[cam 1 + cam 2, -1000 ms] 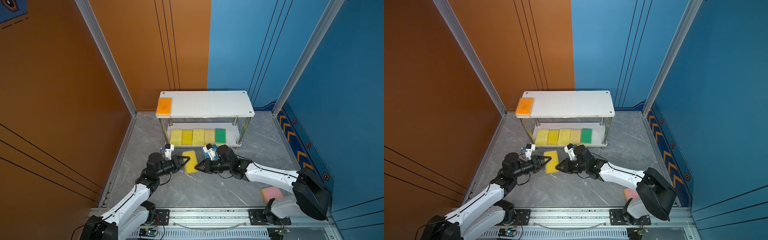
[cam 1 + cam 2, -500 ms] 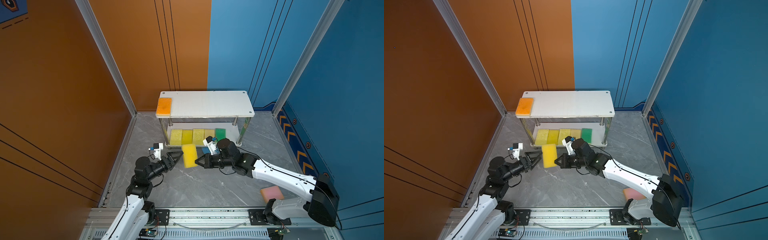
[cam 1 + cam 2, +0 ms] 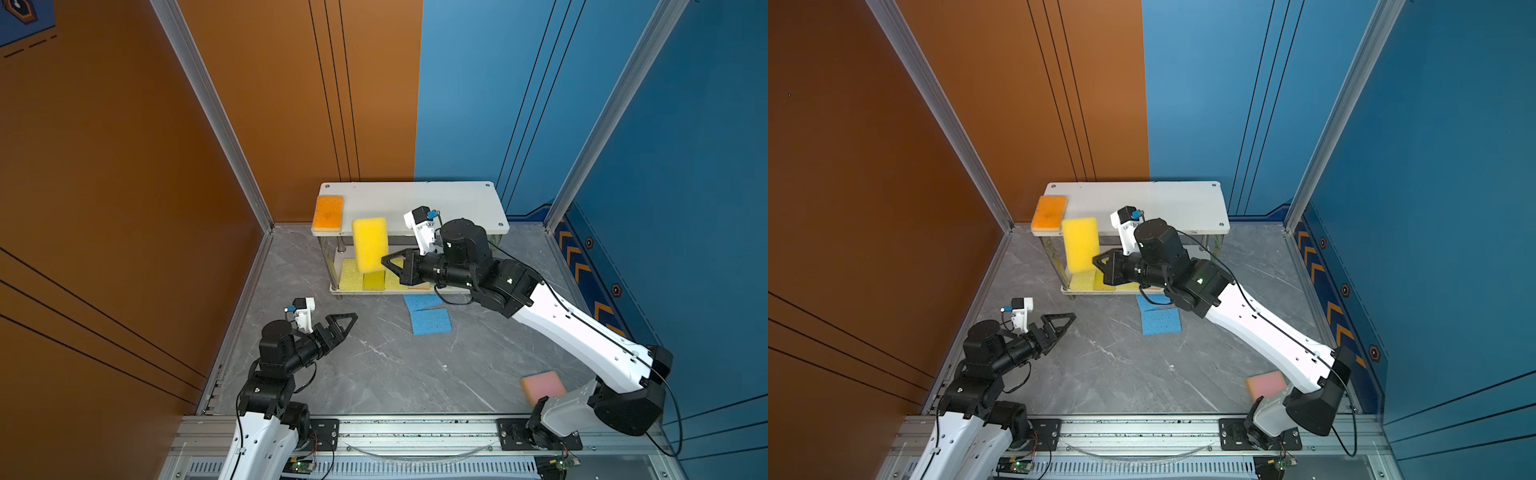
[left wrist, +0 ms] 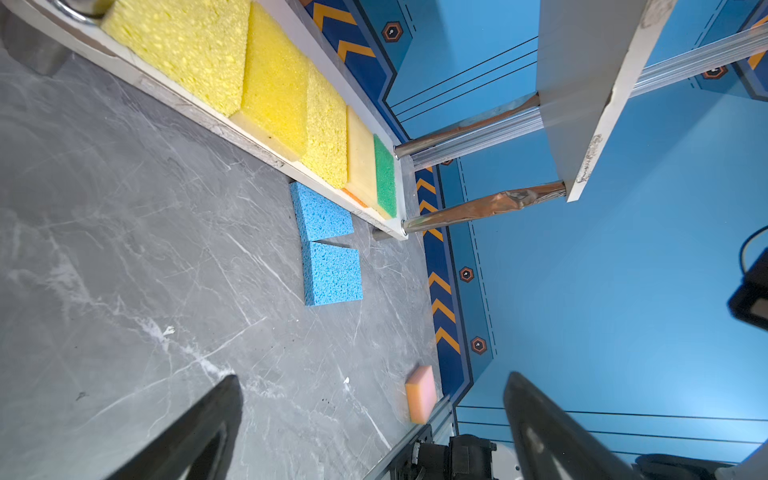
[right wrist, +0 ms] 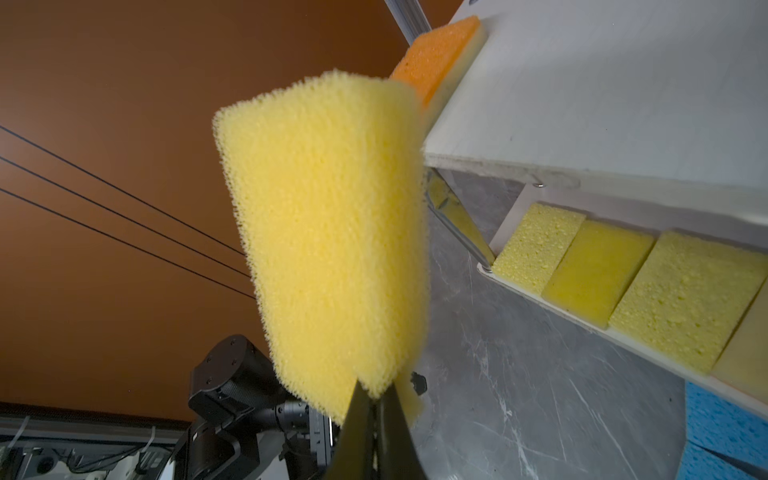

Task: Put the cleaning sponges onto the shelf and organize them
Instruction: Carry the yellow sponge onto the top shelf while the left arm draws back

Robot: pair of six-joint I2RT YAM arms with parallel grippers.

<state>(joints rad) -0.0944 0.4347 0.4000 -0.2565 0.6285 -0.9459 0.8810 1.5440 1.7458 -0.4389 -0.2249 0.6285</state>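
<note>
Pinches a yellow sponge by its lower end in the right jaws, upright, just in front of the shelf and near the orange sponge on its top board. Holds the left jaws spread wide over bare worktop, well in front of the shelf. Lying flat just before the shelf's lower board: two light blue sponges; well away from it, a pink sponge.

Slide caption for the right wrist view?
Right gripper pinches a yellow sponge by one end beside the shelf's top board, which bears an orange sponge; a sponge row lines the lower board.
</note>
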